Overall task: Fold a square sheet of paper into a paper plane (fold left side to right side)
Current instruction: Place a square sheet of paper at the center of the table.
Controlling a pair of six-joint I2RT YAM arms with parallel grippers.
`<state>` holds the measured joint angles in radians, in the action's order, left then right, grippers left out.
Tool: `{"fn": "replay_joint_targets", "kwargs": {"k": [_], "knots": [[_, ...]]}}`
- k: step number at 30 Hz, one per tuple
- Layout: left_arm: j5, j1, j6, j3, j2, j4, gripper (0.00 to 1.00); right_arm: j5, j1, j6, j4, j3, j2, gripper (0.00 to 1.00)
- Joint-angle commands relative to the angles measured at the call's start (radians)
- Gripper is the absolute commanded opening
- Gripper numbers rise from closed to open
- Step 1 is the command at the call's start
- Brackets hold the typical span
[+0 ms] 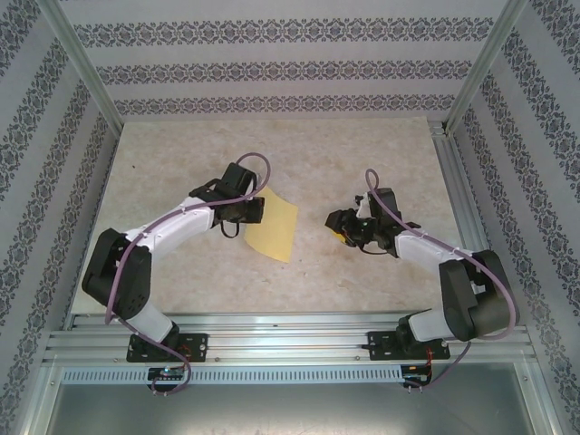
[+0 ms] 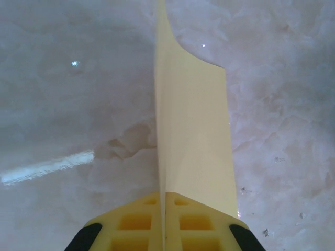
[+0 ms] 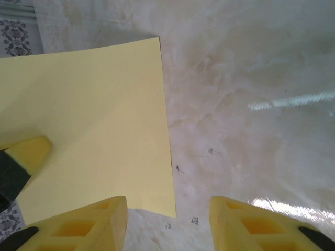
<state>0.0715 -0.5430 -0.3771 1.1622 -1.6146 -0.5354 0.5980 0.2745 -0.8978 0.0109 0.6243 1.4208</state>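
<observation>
The square sheet of paper point(image 1: 276, 227) is plain mustard yellow and lies mid-table. Its left edge is raised off the surface. My left gripper point(image 1: 251, 210) is shut on that raised edge. In the left wrist view the sheet point(image 2: 191, 130) runs away from the closed left gripper point(image 2: 163, 195), standing on edge near the jaws and curving down flat further out. My right gripper point(image 1: 343, 227) hovers to the right of the sheet, apart from it. In the right wrist view the right gripper point(image 3: 167, 209) is open over bare table, with the sheet point(image 3: 94, 120) beside its left finger. No paper plane is in view.
The marble-look tabletop point(image 1: 362, 154) has free room behind and to the right of the sheet. Patterned walls and metal frame posts point(image 1: 82, 68) enclose the table. A rail point(image 1: 290, 344) with both arm bases runs along the near edge.
</observation>
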Motion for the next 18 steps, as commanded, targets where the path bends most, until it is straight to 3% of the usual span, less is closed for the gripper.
{"fn": "replay_joint_targets", "kwargs": {"k": [1,5,10,18], "knots": [[-0.177,-0.054,0.154,0.075,-0.074,-0.216,0.00,-0.066,0.012,-0.138,0.186,0.007,0.018,0.46],[-0.281,-0.106,0.163,0.139,-0.156,-0.279,0.00,-0.102,0.028,-0.197,0.237,0.017,0.050,0.51],[-0.376,-0.170,0.168,0.203,-0.217,-0.302,0.00,-0.056,0.036,-0.312,0.392,0.048,0.150,0.52],[-0.418,-0.217,0.210,0.204,-0.220,-0.256,0.00,0.021,0.063,-0.618,0.744,0.158,0.427,0.44]]}}
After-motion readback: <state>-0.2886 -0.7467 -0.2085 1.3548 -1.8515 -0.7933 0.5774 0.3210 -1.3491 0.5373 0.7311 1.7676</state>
